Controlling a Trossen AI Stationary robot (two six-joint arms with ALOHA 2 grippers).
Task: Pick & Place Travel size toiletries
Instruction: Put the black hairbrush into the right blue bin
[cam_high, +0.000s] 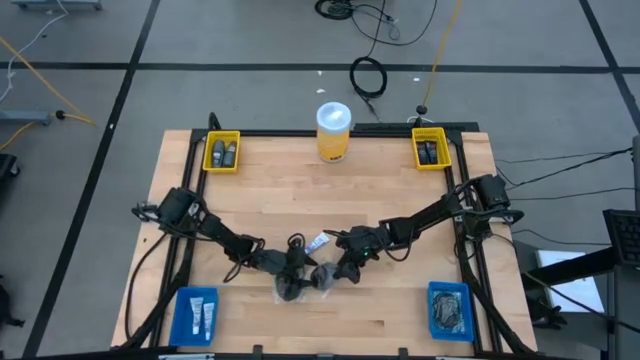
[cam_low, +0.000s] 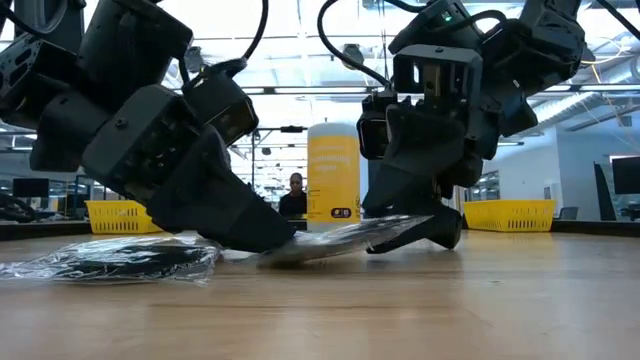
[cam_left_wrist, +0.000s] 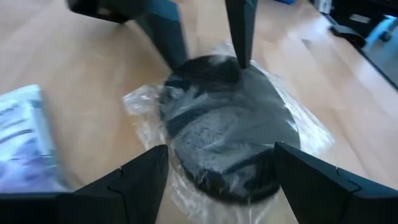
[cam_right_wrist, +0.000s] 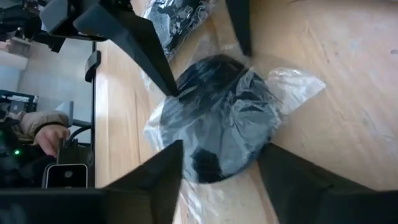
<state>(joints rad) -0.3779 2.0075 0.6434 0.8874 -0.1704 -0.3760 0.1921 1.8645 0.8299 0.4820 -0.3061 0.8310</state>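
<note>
Dark round mesh-like disc sealed in crinkled clear plastic wrap (cam_left_wrist: 230, 124), lying on the pale wooden bench (cam_low: 450, 310) a little toward 6 o'clock from its middle. Caught between both arms, one edge looking slightly raised off the wood in the low view.

Left gripper (cam_left_wrist: 221, 149) reaching in from 9 o'clock, fingers part open across the disc's width. Right gripper (cam_right_wrist: 217, 155) reaching in from 3 o'clock, fingers apart and set either side of the same disc, facing the left pair; no firm pinch visible there.

Second wrapped dark bundle (cam_low: 110, 260) flat on the bench just beside, at the disc's 9 o'clock.

Probably very light, soft and springy: likely to squash under pressure, not crack. Wrap loose, glossy and slippery, so apt to slide over the disc or pull away if pinched by a loose corner. Best taken across the disc's own body, at opposite rim points, squeezing through the film. Gentle force enough; too much would only fold the mesh.

Blue bin of grey mesh pieces (cam_high: 449, 286) at 5 o'clock, a likely home for it
</note>
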